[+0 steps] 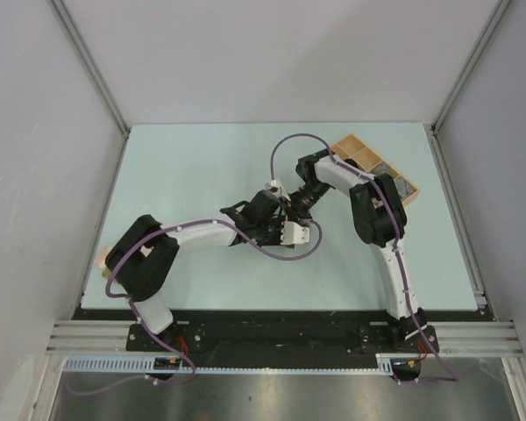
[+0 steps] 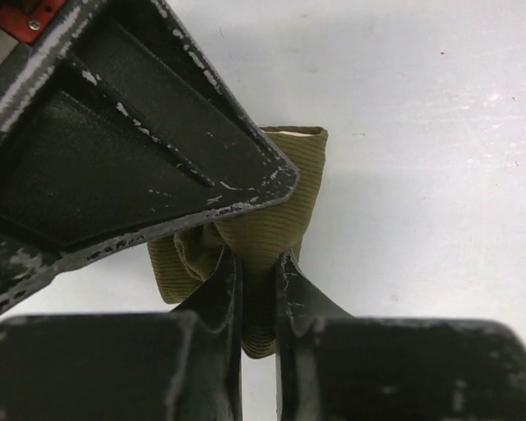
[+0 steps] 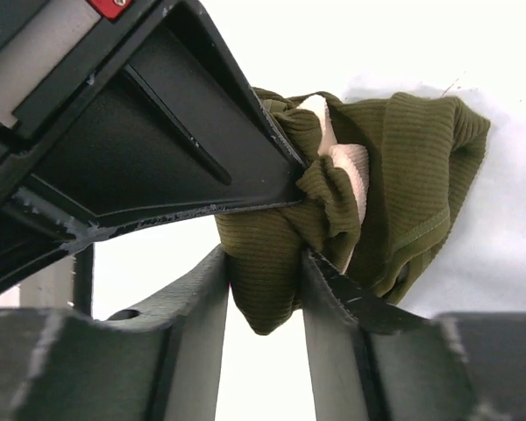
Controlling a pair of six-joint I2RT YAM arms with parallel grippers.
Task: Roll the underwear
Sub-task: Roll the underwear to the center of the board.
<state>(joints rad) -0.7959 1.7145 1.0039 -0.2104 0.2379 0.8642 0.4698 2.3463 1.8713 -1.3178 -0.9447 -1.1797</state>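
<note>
- ok so the left gripper (image 2: pixel 259 263) is squeezed down narrow on the olive green underwear (image 2: pixel 276 193), pinching a fold of it right at its tips
- on the left wrist cam the rest of the cloth bunches up past the tips toward 12 o'clock, with a smaller lobe poking out around 9 o'clock
- the right gripper (image 3: pixel 265 259) has the same garment: jaws roughly halfway apart, cloth stuffed into the gap and touching both fingers
- on the right wrist cam most of it spills out toward 1-2 o'clock from the tips, and a pale pink-beige ribbed patch (image 3: pixel 346 167) peeks out of the fold
- each wrist cam has the other gripper's dark body filling the 10 o'clock corner, so the two sit nose to nose
- top cam: they meet about mid worktop (image 1: pixel 184 167), with the underwear hidden under them; can't tell if it's lifted off
- wooden compartment tray (image 1: pixel 351 140) sits at 2 o'clock from there, well apart
</note>
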